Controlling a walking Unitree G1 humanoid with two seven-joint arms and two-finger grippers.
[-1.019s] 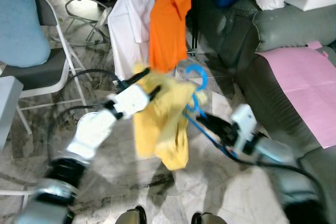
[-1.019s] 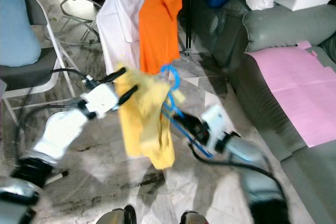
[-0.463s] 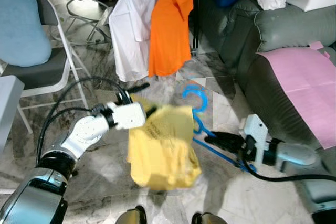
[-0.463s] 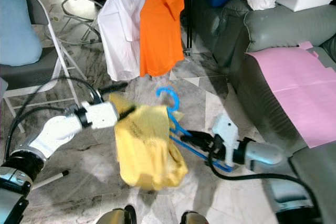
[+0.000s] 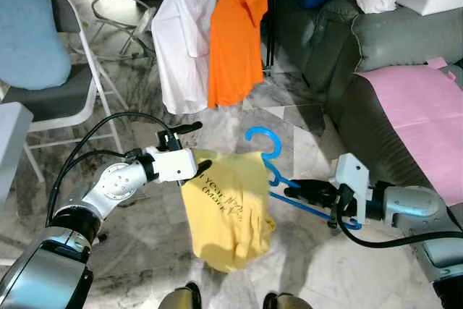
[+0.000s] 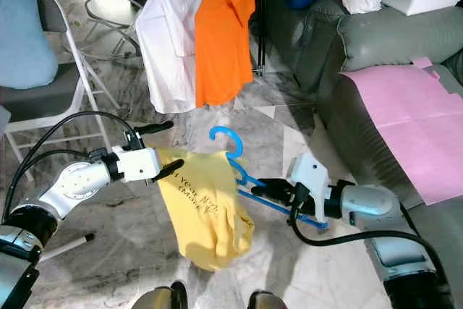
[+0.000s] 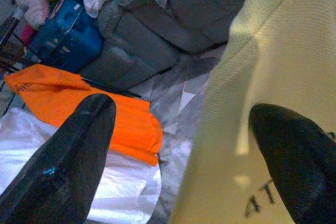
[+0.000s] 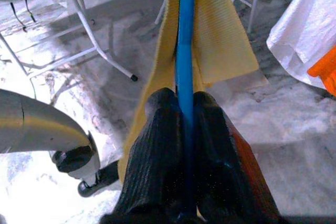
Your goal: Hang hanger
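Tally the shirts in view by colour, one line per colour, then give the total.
Yellow shirt, on the blue hanger held by the right gripper: 1
Orange shirt, hanging: 1
White shirt, hanging: 1
Total: 3

Dark lettering on the yellow shirt (image 5: 228,204) is too small to read

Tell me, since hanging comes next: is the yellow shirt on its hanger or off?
On. The yellow shirt drapes from the blue hanger, whose bar the right tool clamps.
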